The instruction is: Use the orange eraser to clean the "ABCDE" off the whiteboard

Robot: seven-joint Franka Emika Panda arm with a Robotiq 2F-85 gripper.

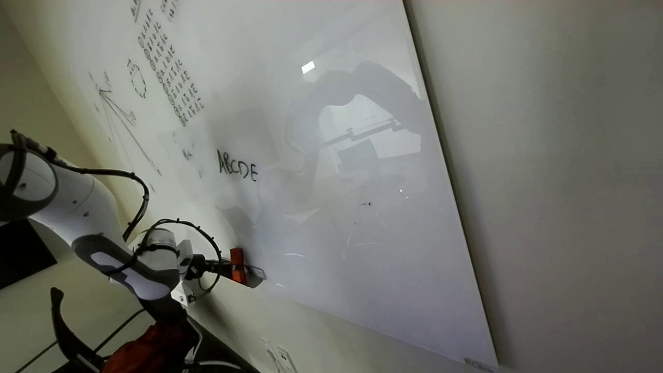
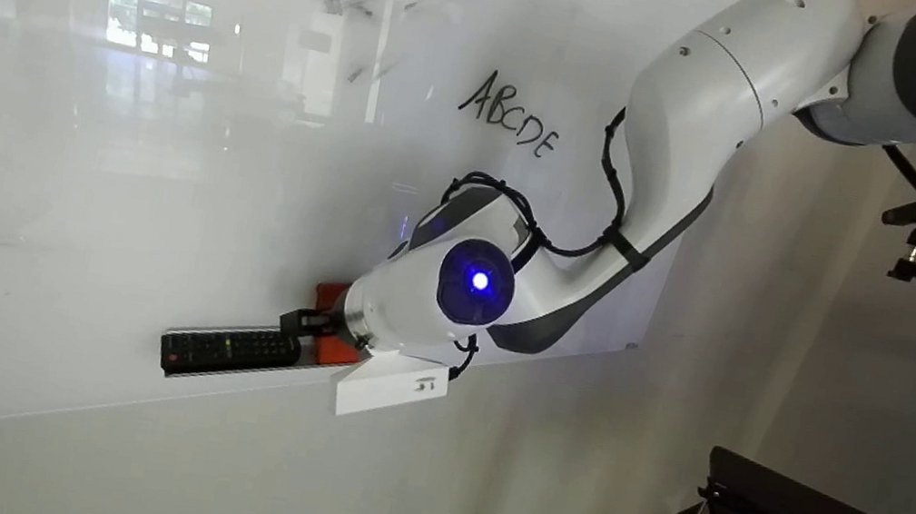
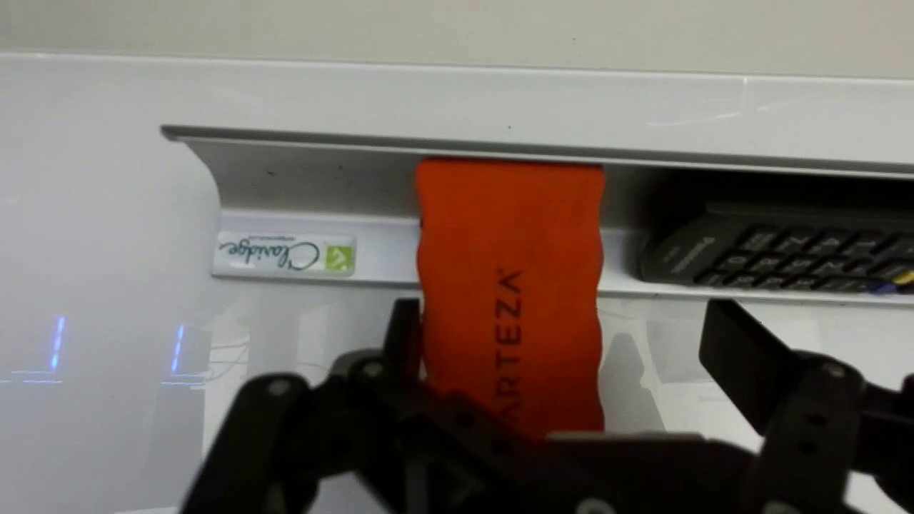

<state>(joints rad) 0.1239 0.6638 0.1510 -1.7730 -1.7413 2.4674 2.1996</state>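
Pincer (image 3: 560, 318) gapes around the orange eraser (image 3: 510, 243), "ABCDE" (image 2: 512, 116) legible.

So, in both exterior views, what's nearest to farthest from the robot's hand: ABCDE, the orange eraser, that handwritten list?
1. Orange eraser, in the tray, right by the gripper.
2. ABCDE, above the eraser.
3. Handwritten list, higher than ABCDE.
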